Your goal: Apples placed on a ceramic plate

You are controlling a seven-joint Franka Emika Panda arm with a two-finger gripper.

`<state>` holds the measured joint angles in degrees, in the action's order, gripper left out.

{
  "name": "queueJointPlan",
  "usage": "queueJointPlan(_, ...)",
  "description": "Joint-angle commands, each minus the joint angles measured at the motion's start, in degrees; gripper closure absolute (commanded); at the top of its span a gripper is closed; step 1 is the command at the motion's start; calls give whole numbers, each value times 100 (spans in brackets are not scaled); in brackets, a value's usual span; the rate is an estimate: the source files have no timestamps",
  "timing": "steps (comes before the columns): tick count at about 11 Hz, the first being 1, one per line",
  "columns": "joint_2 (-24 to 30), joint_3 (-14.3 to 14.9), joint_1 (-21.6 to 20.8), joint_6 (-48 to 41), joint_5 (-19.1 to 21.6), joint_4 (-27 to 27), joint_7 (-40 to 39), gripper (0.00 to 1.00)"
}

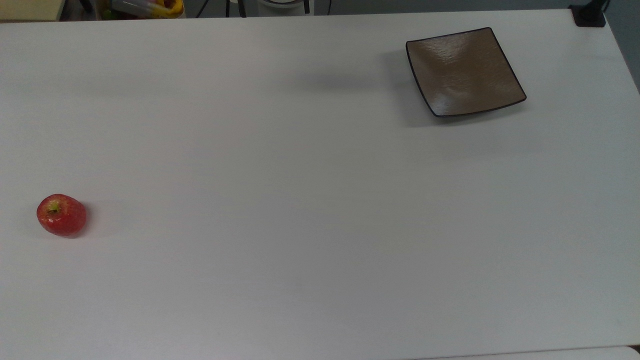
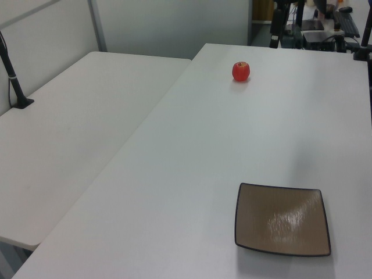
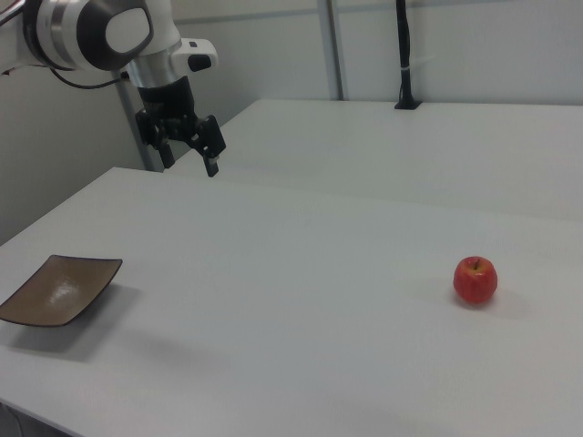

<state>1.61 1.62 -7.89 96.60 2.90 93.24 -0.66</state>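
Apple (image 1: pixel 61 215) sits near the table (image 1: pixel 300 200) edge, well apart from the ceramic plate (image 1: pixel 465 72) at the opposite edge, wide bare surface between; tool (image 3: pixel 189 155) hangs above, spread, empty.

A big white table (image 1: pixel 320 200) takes up most of the room. A second white table (image 2: pixel 75 128) stands right beside it, with a thin gap between them. A black pole (image 2: pixel 10 72) stands on the second table's outer edge, in the left view's left, next to a pale grey wall (image 2: pixel 168 26). A grey metal post (image 2: pixel 96 24) runs up that wall. Behind the big table, at the left view's top right, sit dark stands and cables (image 2: pixel 308 26). Soft light falls evenly over both tables.
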Motion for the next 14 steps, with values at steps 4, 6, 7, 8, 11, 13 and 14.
queueJointPlan(4, -528, 84, 287, -133, -62, -771, -768, 0)
queueJointPlan(6, -985, 93, 656, -246, -18, -1376, -1215, 0)
queueJointPlan(7, -1170, 93, 797, -273, -9, -1623, -1444, 0)
queueJointPlan(8, -1311, 93, 911, -239, -9, -1747, -1655, 0)
queueJointPlan(11, -1838, 93, 1412, 198, 8, -2134, -2218, 0)
queueJointPlan(13, -2119, 102, 1693, 893, 70, -2117, -2499, 0)
queueJointPlan(14, -2269, 102, 1816, 1226, 79, -2126, -2605, 0)
